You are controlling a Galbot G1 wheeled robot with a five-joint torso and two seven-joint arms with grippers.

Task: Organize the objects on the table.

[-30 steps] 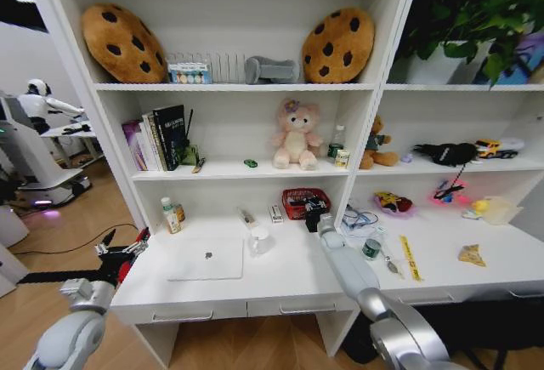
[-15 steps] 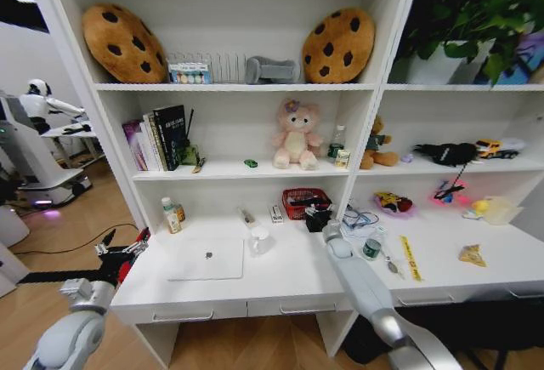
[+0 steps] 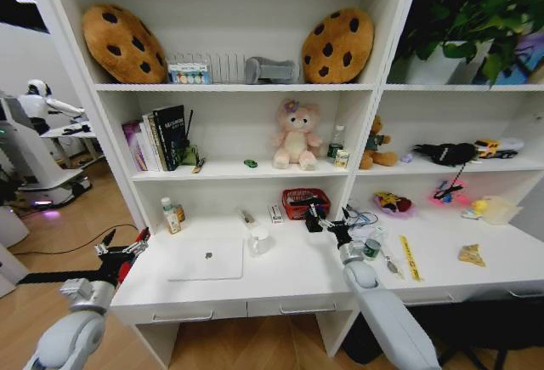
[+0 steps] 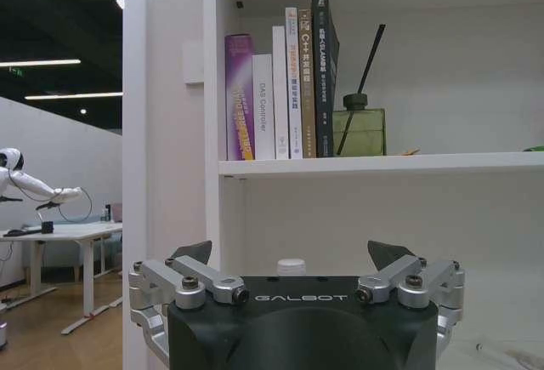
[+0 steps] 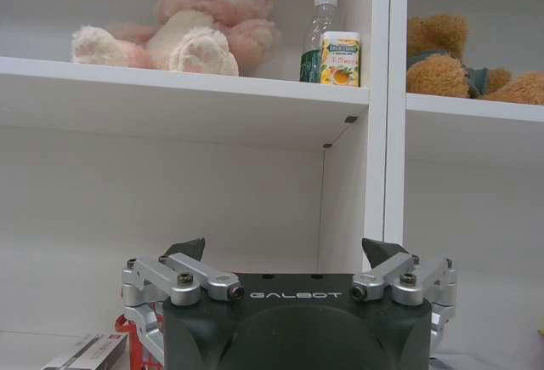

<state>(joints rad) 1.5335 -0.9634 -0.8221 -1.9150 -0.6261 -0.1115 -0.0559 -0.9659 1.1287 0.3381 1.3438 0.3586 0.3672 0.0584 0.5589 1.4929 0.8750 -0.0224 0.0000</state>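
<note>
Table (image 3: 289,272) holds 1 laptop (image 3: 206,259); 2 grippers, right (image 3: 327,221) and left (image 3: 119,249), both spread.

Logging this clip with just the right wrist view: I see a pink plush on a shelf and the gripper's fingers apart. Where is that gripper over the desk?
Observer: The right gripper hovers above the back of the table, just beside the red basket.
Operator: Is any task item close to it?
Observer: A small round tin stands on the table to its right, apart from it.
Operator: And the other arm?
Observer: The left gripper hangs open off the table's left end, short of the closed laptop.
</note>
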